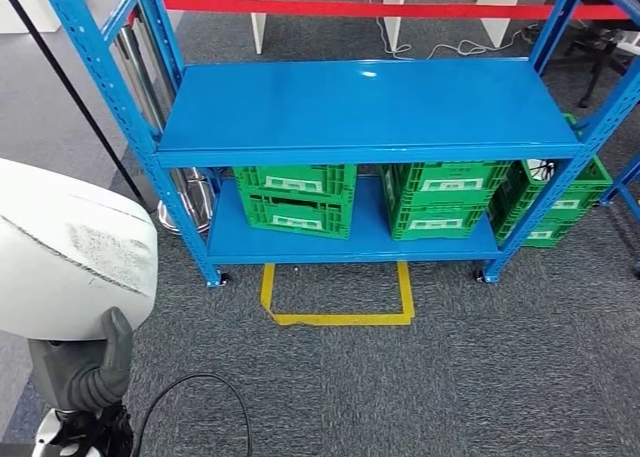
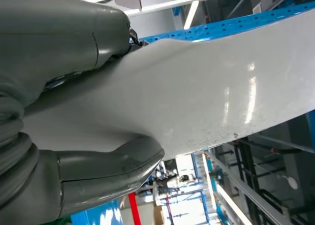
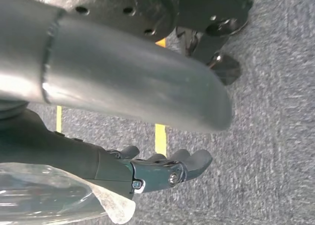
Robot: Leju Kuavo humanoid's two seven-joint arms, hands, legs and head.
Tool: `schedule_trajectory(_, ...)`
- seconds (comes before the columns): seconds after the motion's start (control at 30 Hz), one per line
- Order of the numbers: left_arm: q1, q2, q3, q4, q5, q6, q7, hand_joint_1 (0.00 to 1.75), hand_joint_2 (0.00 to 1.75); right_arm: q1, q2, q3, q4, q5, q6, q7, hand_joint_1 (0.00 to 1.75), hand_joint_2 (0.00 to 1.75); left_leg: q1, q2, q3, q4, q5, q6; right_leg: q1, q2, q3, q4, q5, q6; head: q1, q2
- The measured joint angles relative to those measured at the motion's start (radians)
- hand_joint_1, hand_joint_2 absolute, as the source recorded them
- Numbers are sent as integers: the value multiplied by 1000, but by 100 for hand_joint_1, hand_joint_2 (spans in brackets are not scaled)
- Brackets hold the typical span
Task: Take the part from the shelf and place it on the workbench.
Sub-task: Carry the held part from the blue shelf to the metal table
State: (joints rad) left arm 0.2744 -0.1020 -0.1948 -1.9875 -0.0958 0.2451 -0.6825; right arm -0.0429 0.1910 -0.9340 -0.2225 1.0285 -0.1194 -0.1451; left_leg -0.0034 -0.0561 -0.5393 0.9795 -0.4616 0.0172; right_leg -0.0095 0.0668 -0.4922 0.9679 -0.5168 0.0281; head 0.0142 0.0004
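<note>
Left hand (image 1: 90, 372), grey w/ a thick thumb, grips the large white smooth curved plastic part (image 1: 68, 252) at lower left of the head view; thumb presses up against the part's underside. In the left wrist view the thumb (image 2: 111, 168) and another grey finger (image 2: 67, 33) clamp the part (image 2: 208, 97) from both sides, so the hand is closed firmly on it. Part is off the shelf, held in the air over the grey carpet floor (image 1: 453, 377), well apart from the blue metal two-tier shelf rack (image 1: 370, 107). Right hand (image 3: 163, 168) is seen in the right wrist view above the carpet, dark fingers (image 3: 189, 161) extended fairly straight and close together w/ nothing between them; a crinkly clear plastic wrap (image 3: 55, 195) sits by the wrist. Rack's top tier is bare blue; lower tier carries two stacks of green plastic crates (image 1: 296, 199) side by side, a third green stack (image 1: 551, 202) sits at the rack's right end post. Yellow tape outline (image 1: 340, 302) marks the carpet just in front of the rack. Black cable (image 1: 196, 397) loops on the floor near the left hand. Red band (image 1: 392, 9) runs across behind the rack.
</note>
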Motion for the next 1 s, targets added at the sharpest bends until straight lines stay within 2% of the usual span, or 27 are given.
schedule_trajectory(0.07,3,0,0,0,0,0,0,175,175,1,0,0,0,0,-5,4,0,0,2,-13,-11,6,4,-12,-2,-20,0,-1,5,-11,0,0)
schedule_trajectory(0.1,4,0,0,0,0,0,0,175,175,1,1,0,0,1,-6,6,0,0,2,-8,-19,19,-5,-18,-3,-31,-1,-3,8,-17,-3,0)
schedule_trajectory(0.13,4,0,0,0,0,0,0,175,175,0,1,0,0,1,-7,7,0,0,2,5,-34,51,-26,-24,-5,-44,-2,-5,11,-22,-6,0)
schedule_trajectory(0.2,4,1,0,0,-1,0,0,175,175,1,1,-1,0,2,-7,6,0,0,4,35,-88,174,-95,-34,-5,-68,-5,-5,12,-27,-13,0)
schedule_trajectory(0.23,4,1,0,0,-1,0,0,175,175,2,1,-1,0,4,-7,4,0,0,6,41,-117,242,-125,-37,-4,-81,-6,-4,11,-28,-14,0)
schedule_trajectory(0.27,5,1,0,0,0,0,0,175,175,3,1,-1,0,5,-7,1,0,0,8,44,-135,289,-139,-40,-3,-95,-7,-4,11,-28,-14,0)
schedule_trajectory(0.3,6,1,0,0,2,-1,0,175,175,3,1,-1,0,7,-7,-3,0,0,9,47,-137,298,-133,-40,-2,-108,-8,-3,11,-28,-14,0)
schedule_trajectory(0.33,6,1,0,0,5,-2,0,175,175,3,2,-1,0,8,-7,-7,0,0,10,51,-118,266,-108,-40,-2,-120,-8,-3,11,-28,-14,0)
schedule_trajectory(0.37,7,1,0,0,7,-3,0,175,175,1,3,-1,0,8,-7,-9,0,0,10,62,-84,201,-73,-38,-2,-131,-6,-3,10,-26,-14,0)
schedule_trajectory(0.43,5,1,0,0,9,-5,0,175,175,-1,5,-1,0,8,-7,-12,0,0,4,105,-15,65,-24,-29,2,-150,-3,-1,6,-21,-14,0)
schedule_trajectory(0.47,3,1,0,0,10,-6,0,175,175,-2,6,-1,0,8,-7,-13,0,0,1,122,1,27,-15,-22,5,-160,-3,1,4,-16,-14,0)
schedule_trajectory(0.5,3,1,1,0,10,-6,0,175,175,-3,6,-1,0,8,-7,-13,0,0,-3,128,4,12,-16,-15,8,-170,-3,2,3,-12,-14,0)
schedule_trajectory(0.57,5,0,1,0,12,-7,0,175,175,-5,7,-1,0,8,-8,-14,0,0,-4,108,-3,9,-13,0,8,-184,-4,3,-1,-1,-14,0)
schedule_trajectory(0.6,5,0,1,0,13,-7,0,175,175,-7,7,-1,0,8,-8,-15,0,0,-2,98,-4,6,-9,7,6,-171,-8,11,-11,4,-14,0)
schedule_trajectory(0.63,5,0,2,0,14,-7,0,175,175,-8,7,-1,0,8,-8,-15,0,0,0,87,-6,3,-5,14,4,-146,-20,37,-30,9,-12,0)
schedule_trajectory(0.7,3,-1,2,0,15,-7,0,175,175,-7,7,-1,0,8,-8,-16,0,0,1,67,-11,2,0,24,2,-89,-77,159,-97,14,-9,0)
schedule_trajectory(0.73,3,-1,2,0,15,-7,0,175,175,-6,7,-1,0,8,-8,-16,0,0,0,55,-14,2,2,26,2,-76,-114,235,-128,14,-8,0)
schedule_trajectory(0.77,3,-1,2,0,15,-7,0,175,175,-4,7,-1,0,8,-8,-16,0,0,-2,42,-16,3,3,28,2,-71,-143,292,-145,13,-8,0)
schedule_trajectory(0.8,4,-1,2,0,15,-7,0,175,175,-2,7,-1,0,8,-8,-16,0,0,-3,28,-17,4,3,29,2,-69,-156,314,-141,12,-8,0)
schedule_trajectory(0.83,4,-1,2,0,15,-7,0,175,175,-2,7,-1,0,8,-8,-16,0,0,-4,15,-17,5,4,29,2,-66,-148,292,-115,10,-8,0)
schedule_trajectory(0.87,4,-1,2,0,15,-7,0,175,175,-2,7,-1,0,8,-8,-16,0,0,-4,1,-17,7,4,29,2,-58,-122,231,-75,6,-8,0)
schedule_trajectory(0.93,4,-1,2,0,15,-7,0,175,175,-2,7,-1,0,9,-8,-14,0,0,-5,-25,-19,13,4,25,-1,-11,-58,88,-12,-2,-8,0)
schedule_trajectory(0.97,3,-1,2,0,15,-7,0,175,175,-2,7,-1,0,10,-7,-12,0,0,-4,-37,-23,16,5,21,-2,10,-36,43,0,-5,-8,0)
schedule_trajectory(1.0,3,-2,2,0,15,-7,0,175,175,-2,7,-1,0,11,-7,-10,0,0,-3,-48,-29,18,7,15,-2,22,-25,23,0,-8,-9,0)
